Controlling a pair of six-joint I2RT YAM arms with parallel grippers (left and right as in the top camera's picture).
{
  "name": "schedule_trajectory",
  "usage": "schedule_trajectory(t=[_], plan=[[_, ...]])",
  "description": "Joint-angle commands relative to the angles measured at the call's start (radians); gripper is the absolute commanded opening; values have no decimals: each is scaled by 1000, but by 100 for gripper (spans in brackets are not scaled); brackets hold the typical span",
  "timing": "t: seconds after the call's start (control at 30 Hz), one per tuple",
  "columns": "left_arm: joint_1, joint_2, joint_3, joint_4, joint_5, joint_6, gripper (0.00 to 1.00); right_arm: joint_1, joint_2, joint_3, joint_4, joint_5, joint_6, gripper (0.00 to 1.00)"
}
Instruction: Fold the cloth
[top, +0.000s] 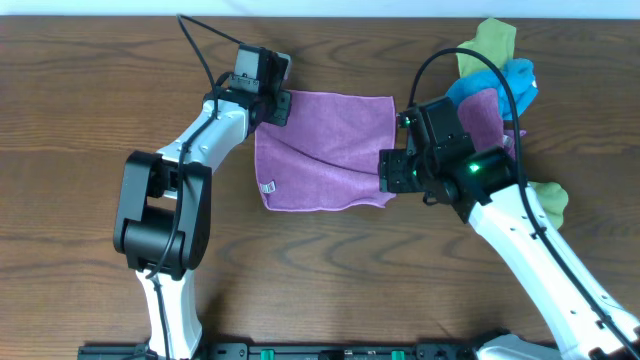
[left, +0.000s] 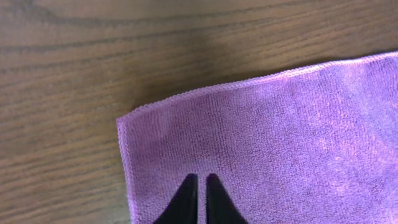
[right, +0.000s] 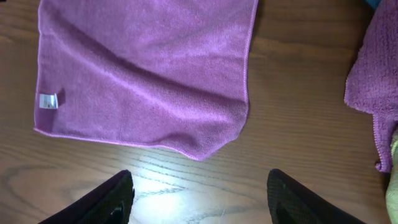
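A purple cloth (top: 325, 150) lies flat on the wooden table, with a white tag (top: 267, 186) near its front left corner. My left gripper (top: 280, 108) is over the cloth's back left corner. In the left wrist view its fingertips (left: 199, 177) are shut with only a thin gap, a little above the flat cloth (left: 280, 143). My right gripper (top: 392, 172) is at the cloth's front right corner. In the right wrist view its fingers (right: 200, 174) are wide open and empty over bare wood, just short of the cloth (right: 149, 68).
A pile of other cloths lies at the back right: green (top: 490, 42), blue (top: 505, 85) and another purple one (top: 487, 120), which also shows in the right wrist view (right: 376, 74). An olive cloth (top: 552, 200) lies beside the right arm.
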Motion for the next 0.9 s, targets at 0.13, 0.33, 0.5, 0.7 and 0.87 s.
schedule_trajectory(t=[0.13,0.33,0.5,0.7,0.87], plan=[[-1,-7,18,21,-28,-120,5,-9,-3,1,-28,3,-39,59],[-1,14,18,99,-80,-99,6,-9,-3,0,-32,-4,-57,2],[-1,35,18,119,-80,-63,6,-9,-3,-6,-32,-4,-56,1],[-1,79,18,108,-80,-41,6,-9,-3,-88,4,-6,-23,2],[0,88,18,100,-82,-36,6,-9,-3,-193,93,-64,4,1]])
